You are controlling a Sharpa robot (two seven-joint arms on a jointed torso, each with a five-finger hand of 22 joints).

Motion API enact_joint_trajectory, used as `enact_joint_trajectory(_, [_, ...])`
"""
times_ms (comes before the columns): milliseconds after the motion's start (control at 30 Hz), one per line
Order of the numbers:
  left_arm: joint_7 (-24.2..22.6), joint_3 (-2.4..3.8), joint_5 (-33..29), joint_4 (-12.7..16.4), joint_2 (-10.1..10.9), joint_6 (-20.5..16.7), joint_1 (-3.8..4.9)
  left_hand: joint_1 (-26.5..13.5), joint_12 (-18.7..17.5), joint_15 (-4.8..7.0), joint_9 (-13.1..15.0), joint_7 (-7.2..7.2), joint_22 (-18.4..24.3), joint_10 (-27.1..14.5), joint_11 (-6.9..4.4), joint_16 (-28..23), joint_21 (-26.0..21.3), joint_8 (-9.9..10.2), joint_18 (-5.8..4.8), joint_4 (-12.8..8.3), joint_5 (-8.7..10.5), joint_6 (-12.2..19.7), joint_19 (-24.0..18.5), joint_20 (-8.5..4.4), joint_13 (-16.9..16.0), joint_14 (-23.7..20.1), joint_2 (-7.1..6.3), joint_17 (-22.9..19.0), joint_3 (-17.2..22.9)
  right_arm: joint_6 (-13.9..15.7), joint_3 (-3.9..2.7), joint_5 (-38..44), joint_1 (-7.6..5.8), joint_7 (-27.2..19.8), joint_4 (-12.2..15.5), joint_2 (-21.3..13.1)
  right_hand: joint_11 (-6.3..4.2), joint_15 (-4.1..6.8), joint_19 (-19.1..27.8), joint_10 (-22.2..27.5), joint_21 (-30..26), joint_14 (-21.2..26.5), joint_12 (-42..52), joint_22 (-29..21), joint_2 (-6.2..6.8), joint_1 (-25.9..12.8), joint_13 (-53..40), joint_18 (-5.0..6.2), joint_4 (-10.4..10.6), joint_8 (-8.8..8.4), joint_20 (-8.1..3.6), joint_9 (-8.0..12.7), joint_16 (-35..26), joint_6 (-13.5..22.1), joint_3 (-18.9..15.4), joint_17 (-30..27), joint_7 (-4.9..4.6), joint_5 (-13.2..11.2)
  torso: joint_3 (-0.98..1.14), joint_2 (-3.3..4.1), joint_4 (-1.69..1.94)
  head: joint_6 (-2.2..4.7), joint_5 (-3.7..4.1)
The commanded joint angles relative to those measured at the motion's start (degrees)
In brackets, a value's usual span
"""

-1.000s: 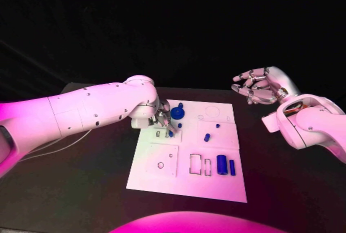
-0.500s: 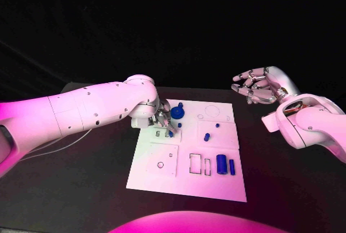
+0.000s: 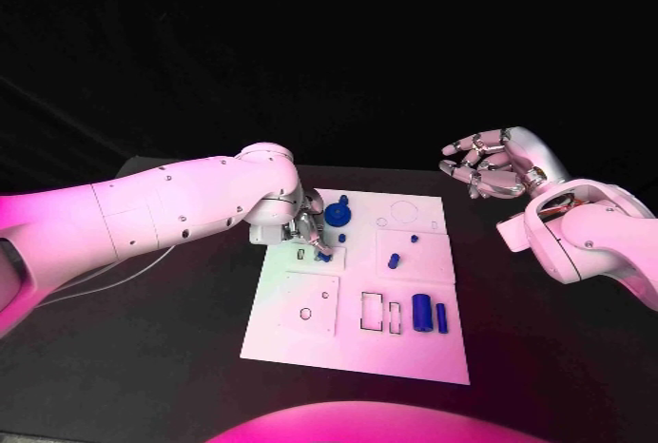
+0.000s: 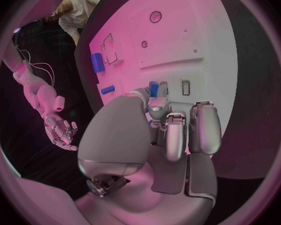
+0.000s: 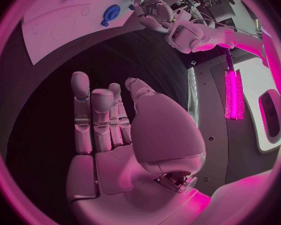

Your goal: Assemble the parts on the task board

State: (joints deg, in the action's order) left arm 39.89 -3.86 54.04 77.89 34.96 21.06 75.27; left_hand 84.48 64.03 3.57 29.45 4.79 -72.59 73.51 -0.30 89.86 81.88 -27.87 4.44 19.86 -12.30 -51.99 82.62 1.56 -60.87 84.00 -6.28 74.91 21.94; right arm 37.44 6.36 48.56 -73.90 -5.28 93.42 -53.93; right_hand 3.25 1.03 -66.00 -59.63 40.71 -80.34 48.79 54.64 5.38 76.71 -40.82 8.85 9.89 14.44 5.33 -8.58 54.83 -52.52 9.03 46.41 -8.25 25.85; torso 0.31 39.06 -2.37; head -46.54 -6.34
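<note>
The white task board (image 3: 357, 343) lies in the middle of the table. My left hand (image 3: 304, 226) is low over its far left corner and pinches a small blue part (image 3: 325, 257) between thumb and finger, right by a small slot (image 3: 300, 255). In the left wrist view the same part (image 4: 153, 88) sits at the fingertips of the left hand (image 4: 162, 135). Just beyond is a blue disc (image 3: 338, 215). My right hand (image 3: 493, 163) hangs raised off the board's far right corner, fingers apart and holding nothing, as the right wrist view (image 5: 115, 130) confirms.
Loose on the board are a short blue peg (image 3: 394, 261), a thick blue cylinder (image 3: 422, 312) and a thinner one (image 3: 441, 317). Rectangular cutouts (image 3: 372, 310) and a round hole (image 3: 304, 314) sit near the front. Dark table surrounds the board.
The left hand's fingers have shifted slightly over the slot with the blue part. The right hand has not moved.
</note>
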Motion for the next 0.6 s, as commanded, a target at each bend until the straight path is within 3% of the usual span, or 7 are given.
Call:
enact_joint_trajectory(33, [2.6, -0.02, -1.6, 0.3, 0.3, -2.1, -0.11, -3.9, 0.4, -0.08, 1.9, -0.14, -0.1, 0.9, 0.03, 0.1, 0.1, -0.9, -0.92, -10.2, 0.57, -0.8, 0.1, 0.31, 0.3, 6.0, -2.37, 15.1, 13.5, -0.4, 0.00, 0.3, 0.06, -0.2, -0.1, 0.1, -0.05, 0.01, 0.0, 0.2, -0.2, -0.1, -0.1, 0.0, 0.50, -0.2, 0.1, 0.89, 0.2, 0.52, -0.10, -0.1, 0.0, -0.1, 0.3, 0.3, 0.06, 0.3, 0.00, 0.02, 0.03, 0.13, 0.06])
enact_joint_trajectory(200, [2.3, -0.02, -3.0, 1.0, 1.1, -5.3, -0.20, -6.6, 0.2, 0.25, 3.1, -0.54, -0.1, 1.3, -0.01, 0.1, 0.2, -1.7, -0.94, -12.7, 0.66, -1.3, 0.1, 0.25, 0.6, 6.0, -3.26, 15.1, 16.8, -0.4, 0.00, 0.2, 0.08, -0.3, -0.1, 0.1, -0.05, 0.01, 0.0, 0.2, -0.3, -0.1, -0.1, -0.1, 0.51, -0.2, 0.1, 0.91, 0.2, 0.56, -0.11, -0.1, -0.1, -0.1, 0.3, 0.2, 0.07, 0.3, 0.02, 0.06, 0.05, 0.20, -0.23])
enact_joint_trajectory(600, [1.9, 0.04, -3.2, 4.9, 4.7, -12.4, -0.37, -9.3, 0.7, 0.62, 4.6, -1.01, -0.4, 2.2, -0.44, 0.1, 0.3, -2.9, -0.98, -15.2, 0.71, -1.9, 0.3, -0.04, 0.2, 6.0, -4.51, 15.1, 19.0, -0.3, 0.01, -0.3, 0.09, -0.4, -0.2, 0.1, -0.04, 0.01, 0.0, 0.2, -0.5, -0.1, 0.0, -0.3, 0.48, -0.6, 0.2, 0.93, 0.5, 0.60, -0.11, -0.1, -0.3, 0.0, 0.3, 0.1, 0.04, 0.4, 0.01, 0.08, 0.02, 0.08, -0.65])
